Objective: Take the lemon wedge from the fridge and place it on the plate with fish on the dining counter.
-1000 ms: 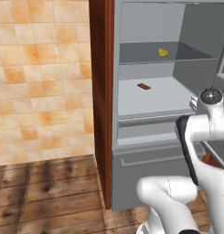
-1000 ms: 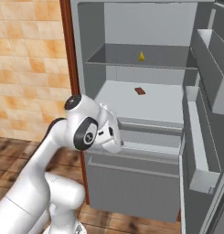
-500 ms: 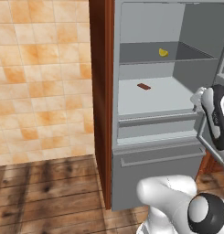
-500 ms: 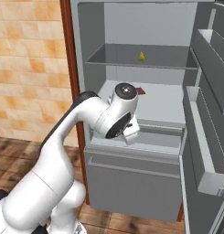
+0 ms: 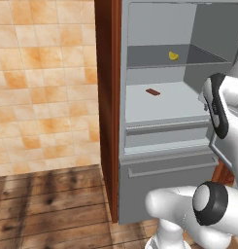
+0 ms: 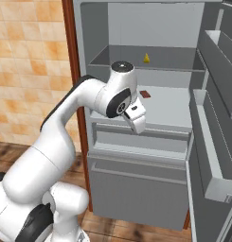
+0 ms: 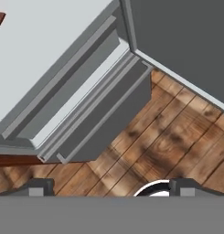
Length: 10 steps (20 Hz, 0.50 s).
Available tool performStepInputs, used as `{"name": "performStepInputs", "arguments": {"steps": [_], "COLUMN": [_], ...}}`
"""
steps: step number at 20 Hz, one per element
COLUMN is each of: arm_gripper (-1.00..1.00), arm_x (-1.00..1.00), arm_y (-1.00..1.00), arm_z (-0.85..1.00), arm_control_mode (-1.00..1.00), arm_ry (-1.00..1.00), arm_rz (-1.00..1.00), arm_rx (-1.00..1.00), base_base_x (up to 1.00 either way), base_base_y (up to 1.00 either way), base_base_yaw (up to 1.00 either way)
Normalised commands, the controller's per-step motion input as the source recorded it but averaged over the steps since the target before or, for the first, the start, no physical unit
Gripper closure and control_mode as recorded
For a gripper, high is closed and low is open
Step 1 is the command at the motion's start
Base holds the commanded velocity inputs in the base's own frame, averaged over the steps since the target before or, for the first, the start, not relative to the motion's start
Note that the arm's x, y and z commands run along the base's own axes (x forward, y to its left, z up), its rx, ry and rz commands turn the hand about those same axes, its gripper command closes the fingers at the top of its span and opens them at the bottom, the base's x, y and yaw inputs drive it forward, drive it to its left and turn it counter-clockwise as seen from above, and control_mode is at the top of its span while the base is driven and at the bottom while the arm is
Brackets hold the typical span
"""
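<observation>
My tool (image 7: 109, 187) points down at the wooden floor (image 7: 177, 137) in front of the fridge (image 6: 136, 189). In the hand view its two dark fingertips (image 7: 38, 186) stand far apart at the bottom edge, with nothing between them: the tool is wide and holds nothing. In the right base view the hand sits at frame centre, in front of the fridge's middle shelf (image 6: 169, 111); the fingers themselves are hard to make out there.

The fridge door (image 6: 217, 156) stands open along the right edge of the right base view. The closed drawer front (image 5: 164, 168) lies below the middle shelf, in the lower centre of the left base view.

On the middle shelf lies a small flat brown piece (image 5: 152, 91), just above centre in the left base view.

Farther back, the lemon wedge (image 5: 173, 56) rests on the upper shelf (image 5: 149, 58), upper right of the left base view and upper centre of the right base view (image 6: 147, 58). It is well apart from my tool.
</observation>
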Motion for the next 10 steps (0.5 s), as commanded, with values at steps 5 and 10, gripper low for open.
{"name": "performStepInputs", "arguments": {"steps": [5, 10], "arm_gripper": [-1.0, -1.0], "arm_x": [0.0, 0.01], "arm_y": [-0.1, -0.5], "arm_z": [0.0, 0.0], "arm_control_mode": [-1.0, -1.0], "arm_ry": [-0.02, -0.07], "arm_rz": [0.01, 0.03], "arm_rx": [-0.01, -0.01], "base_base_x": [0.0, 0.0], "base_base_y": [0.0, 0.0], "base_base_yaw": [0.0, 0.0]}}
